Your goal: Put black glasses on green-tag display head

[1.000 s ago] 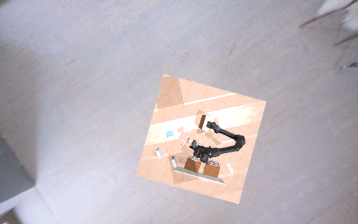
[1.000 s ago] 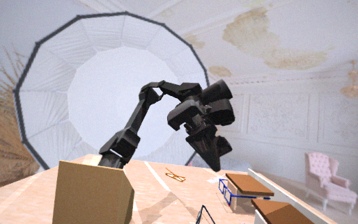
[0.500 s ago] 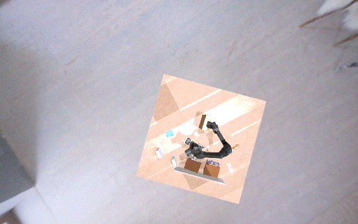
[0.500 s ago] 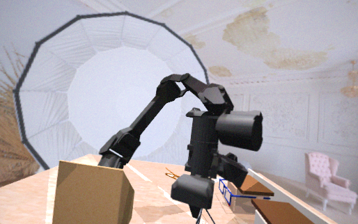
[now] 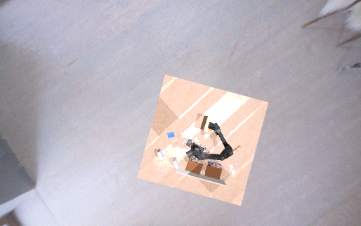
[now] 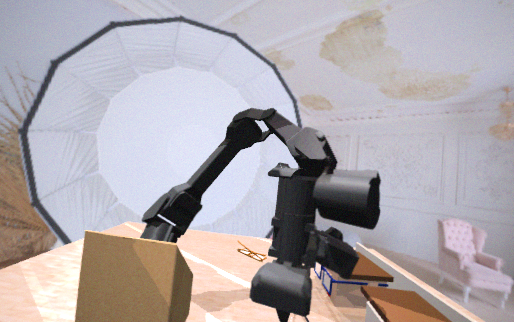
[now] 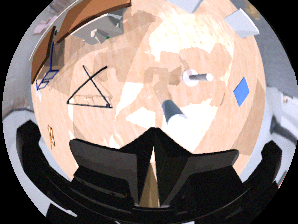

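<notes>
Black glasses (image 7: pixel 89 104) lie on the table, their temples crossing, left of my gripper in the wrist view. My gripper (image 7: pixel 154 131) is shut with nothing between its fingers and points down above the table, clear of the glasses. The head with the green tag (image 7: pixel 107 37) (image 5: pixel 194 166) (image 6: pixel 402 304) is grey with a brown top and wears no glasses. The other head, also with a brown top (image 5: pixel 213 172) (image 6: pixel 375 270) (image 7: pixel 42 55), has blue glasses (image 5: pixel 214 163) (image 6: pixel 327 281) (image 7: pixel 48 78) on its front. In the exterior view the black glasses are mostly hidden.
Amber glasses (image 6: pixel 251 252) (image 7: pixel 51 136) lie farther off. A brown box (image 5: pixel 204 123) (image 6: pixel 127 280) stands near the arm's base. A grey cylinder (image 7: pixel 174 114), a white peg (image 7: pixel 201 77) and a blue square (image 5: pixel 171 135) (image 7: pixel 241 92) are nearby. A pale wall (image 5: pixel 201 177) runs behind the heads.
</notes>
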{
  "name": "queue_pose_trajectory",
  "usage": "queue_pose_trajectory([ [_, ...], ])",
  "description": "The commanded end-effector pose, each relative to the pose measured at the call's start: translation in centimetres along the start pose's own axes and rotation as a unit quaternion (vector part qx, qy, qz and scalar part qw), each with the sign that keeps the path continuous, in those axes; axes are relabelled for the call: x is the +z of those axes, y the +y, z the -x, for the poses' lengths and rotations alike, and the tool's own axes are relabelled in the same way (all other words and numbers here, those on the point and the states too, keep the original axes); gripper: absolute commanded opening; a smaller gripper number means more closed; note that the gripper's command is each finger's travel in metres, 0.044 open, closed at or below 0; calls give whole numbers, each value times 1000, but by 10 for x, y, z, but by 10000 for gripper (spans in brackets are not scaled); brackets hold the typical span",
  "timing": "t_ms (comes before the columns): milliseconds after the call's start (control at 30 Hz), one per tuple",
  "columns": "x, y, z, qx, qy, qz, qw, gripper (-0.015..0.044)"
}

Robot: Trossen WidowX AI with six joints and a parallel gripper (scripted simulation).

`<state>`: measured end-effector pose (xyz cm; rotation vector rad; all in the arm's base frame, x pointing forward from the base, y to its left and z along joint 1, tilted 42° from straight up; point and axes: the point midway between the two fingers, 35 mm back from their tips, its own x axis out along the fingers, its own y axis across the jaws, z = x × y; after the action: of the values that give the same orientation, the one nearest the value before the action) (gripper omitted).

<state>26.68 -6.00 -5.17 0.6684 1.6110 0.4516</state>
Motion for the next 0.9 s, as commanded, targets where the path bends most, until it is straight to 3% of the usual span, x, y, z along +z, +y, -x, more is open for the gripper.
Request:
queue_pose_trajectory([
  [0, -1, -1, -8, 4, 2, -5, 1000, 0],
  [867, -3, 1, -46, 5, 2, -4, 1000, 0],
])
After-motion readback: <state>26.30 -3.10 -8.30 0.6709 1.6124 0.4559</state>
